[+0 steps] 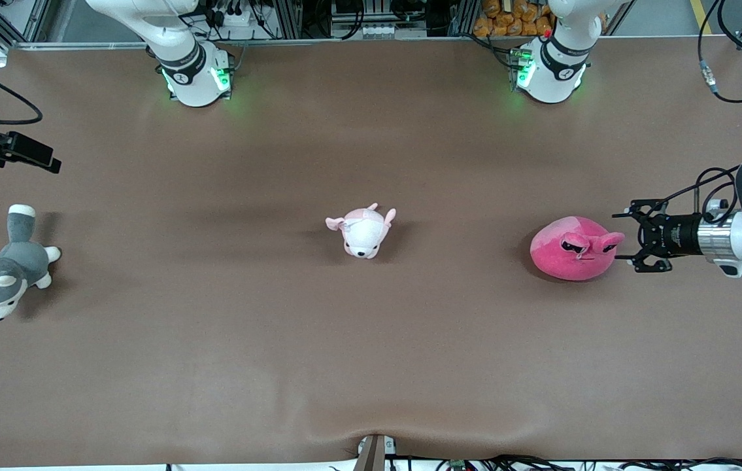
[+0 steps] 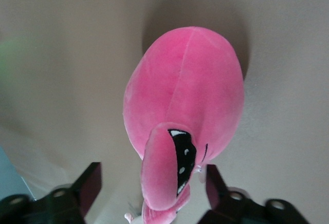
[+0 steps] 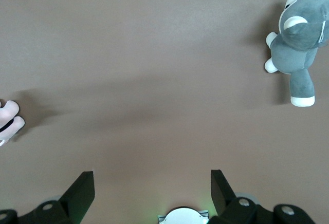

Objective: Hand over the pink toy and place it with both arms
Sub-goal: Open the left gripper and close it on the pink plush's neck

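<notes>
The pink toy (image 1: 570,252) lies on the brown table (image 1: 371,353) toward the left arm's end, its face turned to the left gripper. It is in the middle of the left wrist view (image 2: 190,90). My left gripper (image 1: 620,237) is higher than the toy and open. In the left wrist view the left gripper (image 2: 151,175) has a finger on either side of the toy's ear flap, with gaps on both sides. My right gripper (image 3: 151,175) is open and empty, high over the table near the right arm's base (image 1: 195,77); it shows in the front view.
A pale pink-and-white puppy plush (image 1: 363,230) lies mid-table. A grey-and-white husky plush (image 1: 4,275) lies at the right arm's end and shows in the right wrist view (image 3: 299,39). My right gripper juts in above the husky.
</notes>
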### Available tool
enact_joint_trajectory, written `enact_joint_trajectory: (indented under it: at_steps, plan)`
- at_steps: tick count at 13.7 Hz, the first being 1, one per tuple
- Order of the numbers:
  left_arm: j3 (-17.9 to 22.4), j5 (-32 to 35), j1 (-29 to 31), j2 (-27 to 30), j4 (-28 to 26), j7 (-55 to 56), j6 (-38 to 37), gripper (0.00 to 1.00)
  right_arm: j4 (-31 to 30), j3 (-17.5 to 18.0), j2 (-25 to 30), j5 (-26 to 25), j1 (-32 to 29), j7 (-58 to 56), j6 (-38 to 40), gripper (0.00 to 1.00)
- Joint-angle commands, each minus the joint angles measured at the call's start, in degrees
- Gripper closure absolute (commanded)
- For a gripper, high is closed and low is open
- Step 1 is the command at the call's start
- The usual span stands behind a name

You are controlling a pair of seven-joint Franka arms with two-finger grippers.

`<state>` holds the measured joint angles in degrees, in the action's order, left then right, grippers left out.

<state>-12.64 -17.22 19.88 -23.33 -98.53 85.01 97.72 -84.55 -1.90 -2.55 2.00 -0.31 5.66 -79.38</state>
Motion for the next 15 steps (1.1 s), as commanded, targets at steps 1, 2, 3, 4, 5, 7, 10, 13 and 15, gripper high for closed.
enact_joint_trajectory:
  at_steps: [1, 2, 3, 4, 5, 7, 10, 13, 15]
  plan:
    - [-0.3, -0.1, 0.2, -0.8, -0.2, -0.1, 0.8, 0.39, 1.0, 0.0, -0.5, 0.2, 0.1, -0.1, 0.8, 0.0]
    - [-0.2, -0.1, 0.2, -0.9, -0.3, -0.1, 0.7, 0.48, 1.0, 0.0, -0.6, 0.2, 0.1, -0.1, 0.8, 0.0]
    - [-0.3, -0.1, 0.3, -1.0, -0.3, -0.1, 0.8, 0.56, 1.0, 0.0, -0.6, 0.2, 0.1, -0.1, 0.8, 0.0]
    - [-0.3, -0.1, 0.3, -0.9, -0.1, 0.0, 0.7, 0.69, 1.0, 0.0, -0.6, 0.2, 0.2, -0.1, 0.8, 0.0]
    - [-0.3, -0.1, 0.0, -0.9, 0.1, -0.2, 0.7, 0.85, 1.0, 0.0, -0.6, 0.2, 0.1, -0.1, 0.8, 0.0]
    - [-1.2, 0.0, -0.3, -0.6, 0.4, -0.3, 0.3, 1.0, 1.0, 0.1, -0.6, 0.2, 0.2, -0.1, 0.8, 0.0]
    - [-4.9, -0.5, -0.5, -0.3, 4.1, 0.7, -3.6, 1.0, 1.0, 0.1, -0.7, 0.4, 0.2, 0.1, 0.8, 0.0]
    - [-11.2, -1.1, 0.0, 1.7, 11.0, 5.1, -9.8, 1.0, 1.0, 0.2, -2.0, 1.1, 1.1, 0.3, 0.8, 0.0]
    - [-14.2, -1.9, 0.0, 3.2, 15.3, 6.0, -11.5, 1.0, 1.0, 0.1, -4.0, 1.1, 5.0, 0.6, 0.8, 0.0]
